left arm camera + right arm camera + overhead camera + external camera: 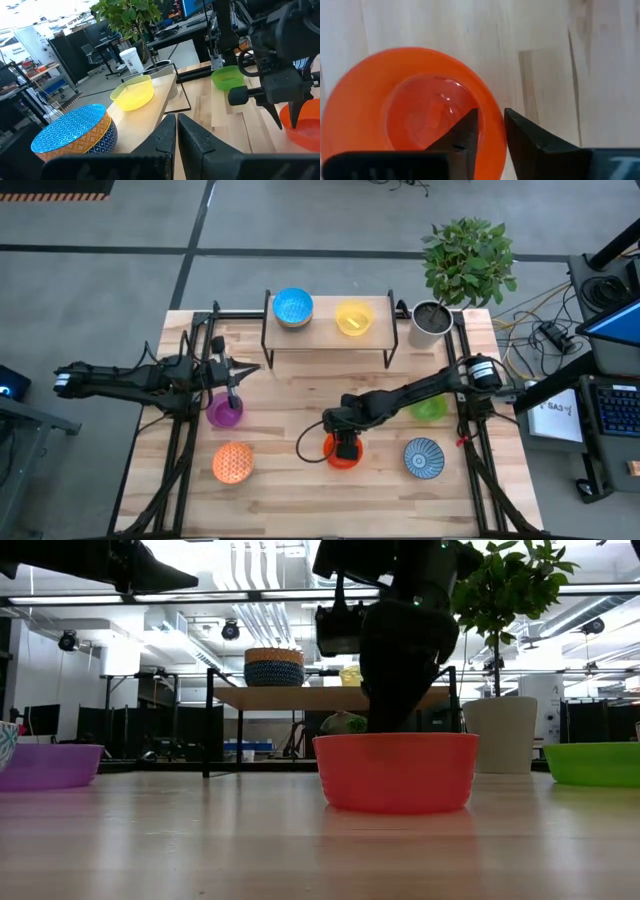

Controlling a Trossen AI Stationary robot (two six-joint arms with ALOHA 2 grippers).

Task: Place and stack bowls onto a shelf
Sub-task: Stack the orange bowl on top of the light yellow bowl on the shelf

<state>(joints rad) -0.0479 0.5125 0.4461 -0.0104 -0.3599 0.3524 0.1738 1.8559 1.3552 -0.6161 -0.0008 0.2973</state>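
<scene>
The red-orange bowl stands flat on the table near its middle. My right gripper slants down onto it and is shut on its rim. The shelf stands at the far edge on thin black legs, with a blue patterned bowl and a yellow bowl resting on its board. My left gripper is shut and empty, held level at the table's left above the purple bowl. My right gripper has the red-orange bowl's rim between its two fingers, one finger inside the bowl and the other outside. The fingers come from above, slanting down. The bowl sits upright with its base on the table.
An orange patterned bowl sits near left, a blue-white striped bowl near right, and a green bowl under my right arm. A potted plant stands right of the shelf. The shelf board is bare at its right end.
</scene>
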